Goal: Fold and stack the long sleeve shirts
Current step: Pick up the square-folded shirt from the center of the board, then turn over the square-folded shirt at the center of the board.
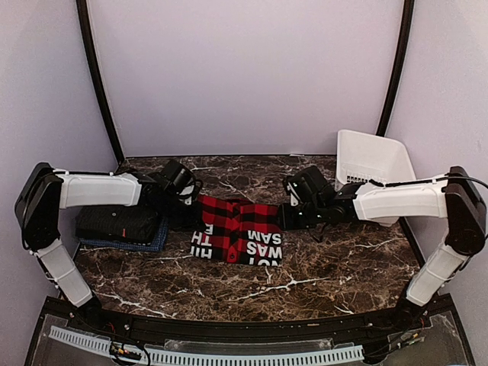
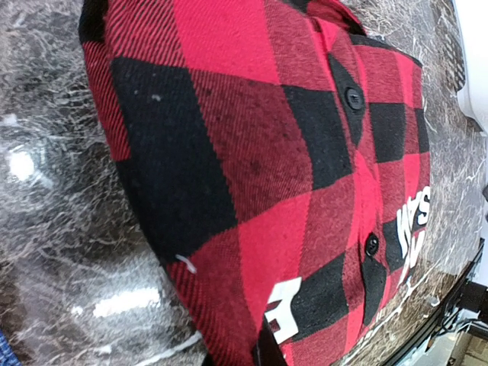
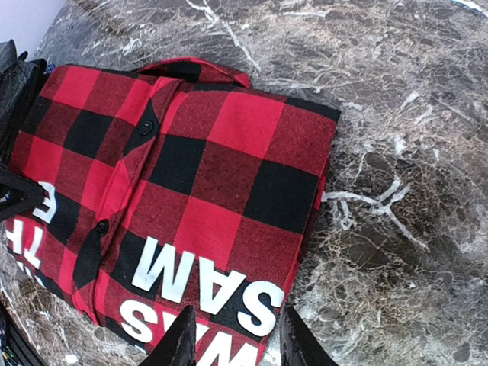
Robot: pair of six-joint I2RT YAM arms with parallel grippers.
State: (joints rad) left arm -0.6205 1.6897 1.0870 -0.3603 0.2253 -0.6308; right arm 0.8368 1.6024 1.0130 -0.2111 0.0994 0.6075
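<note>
The red-and-black checked long sleeve shirt point(image 1: 238, 230) lies folded in the middle of the table, its white block letters toward the near side. My left gripper point(image 1: 192, 212) is at its left edge, shut on a fold of the checked cloth point(image 2: 252, 229), which fills the left wrist view. My right gripper point(image 3: 232, 343) stands open at the shirt's right edge point(image 1: 284, 217), its fingers point(image 3: 183, 343) straddling the lettered corner. A folded black shirt with a small red tag point(image 1: 118, 223) rests on a blue one point(image 1: 158, 242) at the left.
A white plastic basket point(image 1: 374, 164) stands tilted at the back right, behind the right arm. The table is dark veined marble point(image 1: 335, 267). Dark poles and pale curtain walls close off the back and sides.
</note>
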